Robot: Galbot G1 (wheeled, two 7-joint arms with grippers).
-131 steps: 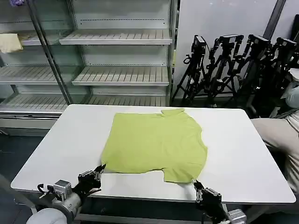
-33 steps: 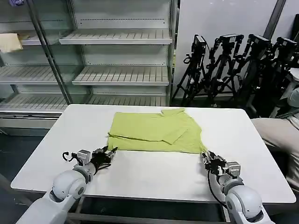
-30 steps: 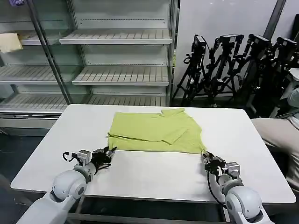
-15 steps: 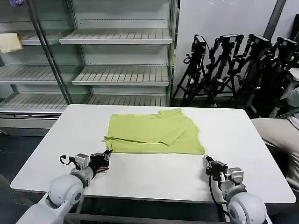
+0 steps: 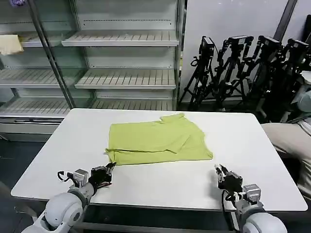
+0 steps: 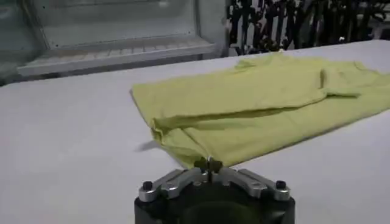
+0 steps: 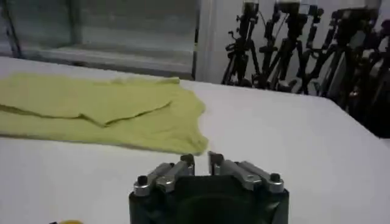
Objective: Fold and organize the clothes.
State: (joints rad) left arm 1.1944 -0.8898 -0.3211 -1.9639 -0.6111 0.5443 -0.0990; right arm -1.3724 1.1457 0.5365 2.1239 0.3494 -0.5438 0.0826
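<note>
The clothes, a lime-green shirt point(image 5: 158, 141), lie folded in half across the middle of the white table point(image 5: 160, 187), collar at the right end. My left gripper point(image 5: 111, 166) is above the table at the shirt's near left corner. In the left wrist view its fingertips point(image 6: 208, 163) are closed together on the edge of the shirt point(image 6: 262, 103), which runs right down to them. My right gripper point(image 5: 218, 169) is above the table a short way in front of the shirt's near right corner. Its fingers point(image 7: 201, 159) stand slightly apart with nothing between them, clear of the shirt point(image 7: 103, 106).
Empty metal shelving point(image 5: 121, 77) stands behind the table, with a small pale yellow cloth point(image 5: 9, 44) on a shelf at the far left. Black tripods point(image 5: 243, 68) crowd the back right. A seated person's leg point(image 5: 291, 141) is at the right edge.
The shirt's near half has been folded over the far half. Both grippers have drawn back toward the front edge; the shirt slid left and forward with the left gripper, and the right gripper has come off it.
</note>
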